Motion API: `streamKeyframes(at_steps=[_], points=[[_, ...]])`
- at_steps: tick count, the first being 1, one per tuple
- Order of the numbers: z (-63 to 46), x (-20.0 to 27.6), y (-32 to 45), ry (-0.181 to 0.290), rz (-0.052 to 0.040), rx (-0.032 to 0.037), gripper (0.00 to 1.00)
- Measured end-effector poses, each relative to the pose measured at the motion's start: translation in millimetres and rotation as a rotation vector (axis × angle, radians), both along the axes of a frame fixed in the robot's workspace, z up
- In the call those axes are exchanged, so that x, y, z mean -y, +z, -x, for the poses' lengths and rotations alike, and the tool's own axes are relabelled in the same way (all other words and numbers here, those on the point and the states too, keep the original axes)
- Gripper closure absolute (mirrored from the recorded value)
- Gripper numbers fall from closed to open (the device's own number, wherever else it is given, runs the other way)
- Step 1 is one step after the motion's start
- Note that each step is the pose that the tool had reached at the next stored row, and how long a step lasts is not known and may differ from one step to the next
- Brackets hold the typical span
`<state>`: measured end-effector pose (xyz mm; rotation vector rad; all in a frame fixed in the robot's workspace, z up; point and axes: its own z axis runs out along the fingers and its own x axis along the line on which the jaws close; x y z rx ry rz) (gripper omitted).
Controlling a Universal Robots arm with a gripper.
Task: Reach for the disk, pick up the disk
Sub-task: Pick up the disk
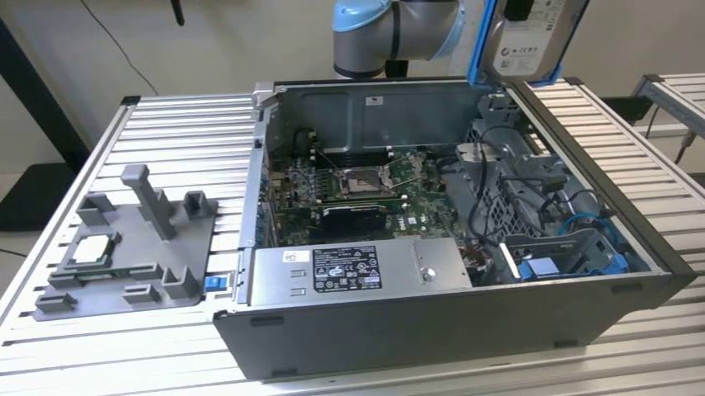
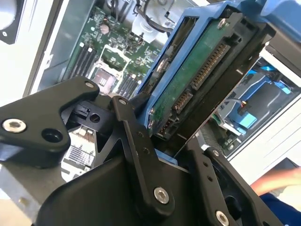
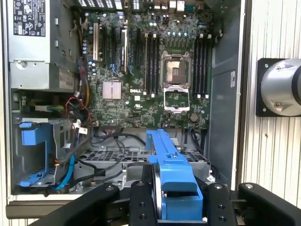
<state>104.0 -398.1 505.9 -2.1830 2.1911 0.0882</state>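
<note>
Blue-bracketed flat disk (image 2: 197,80) clamped in black end effector (image 2: 162,141), apparently lifted clear above open computer case (image 1: 441,330).

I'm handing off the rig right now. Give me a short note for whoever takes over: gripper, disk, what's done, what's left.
Gripper: shut on the disk, clamping its blue-bracketed edges.
Disk: lifted clear of the open computer case, held up above the case's back corner in the exterior view; in the first wrist view its blue bracket sits between the fingers.
Done: reach and pick-up.
Left: nothing of the pick-up itself; the disk hangs in the grip.
</note>
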Motion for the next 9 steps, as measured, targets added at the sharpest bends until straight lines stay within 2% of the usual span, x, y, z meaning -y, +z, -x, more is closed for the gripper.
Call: streamKeyframes(at_steps=[9], points=[[0.0,28.7,-0.1,0.0,0.0,0.0,1.0]])
